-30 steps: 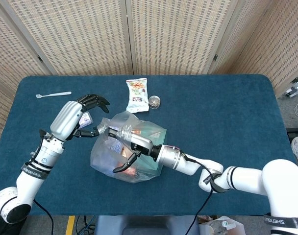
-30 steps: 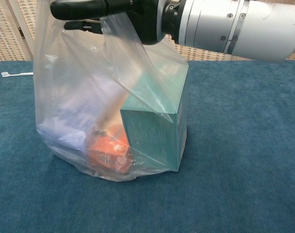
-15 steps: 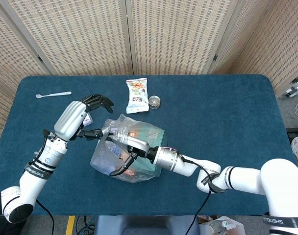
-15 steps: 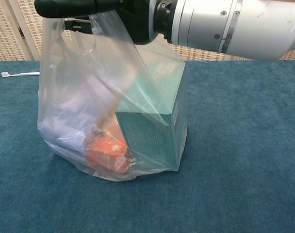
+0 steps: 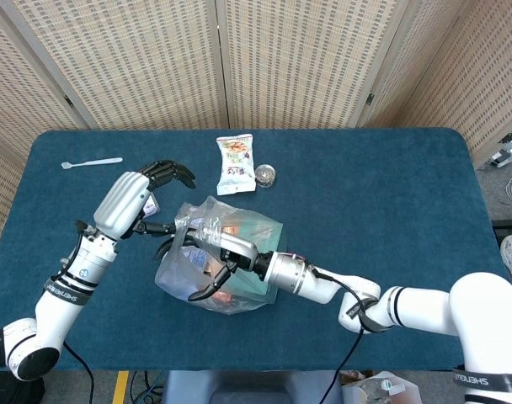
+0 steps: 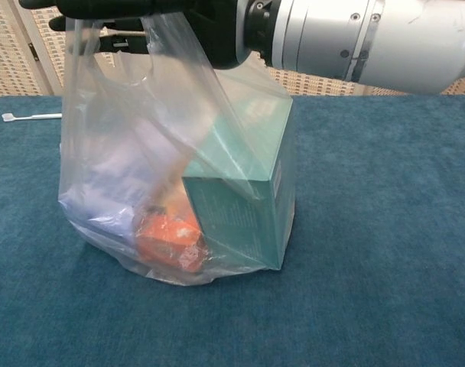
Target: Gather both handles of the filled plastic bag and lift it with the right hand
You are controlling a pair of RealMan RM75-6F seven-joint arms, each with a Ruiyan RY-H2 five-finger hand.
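Plastic bag (image 6: 179, 191) sits filled on the table (image 5: 391, 194), not lifted: right hand (image 5: 216, 252) has one handle (image 6: 175, 69) draped over its fingers, left hand (image 5: 142, 206) is open beside it, not pinching the other; gathering and lift remain.

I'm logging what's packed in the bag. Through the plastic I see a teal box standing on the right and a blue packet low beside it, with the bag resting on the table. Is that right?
Not quite: the packet low beside the teal box is orange, not blue, as the chest view shows. The rest holds: the box stands on the right inside the plastic bag, and the bag rests on the table.
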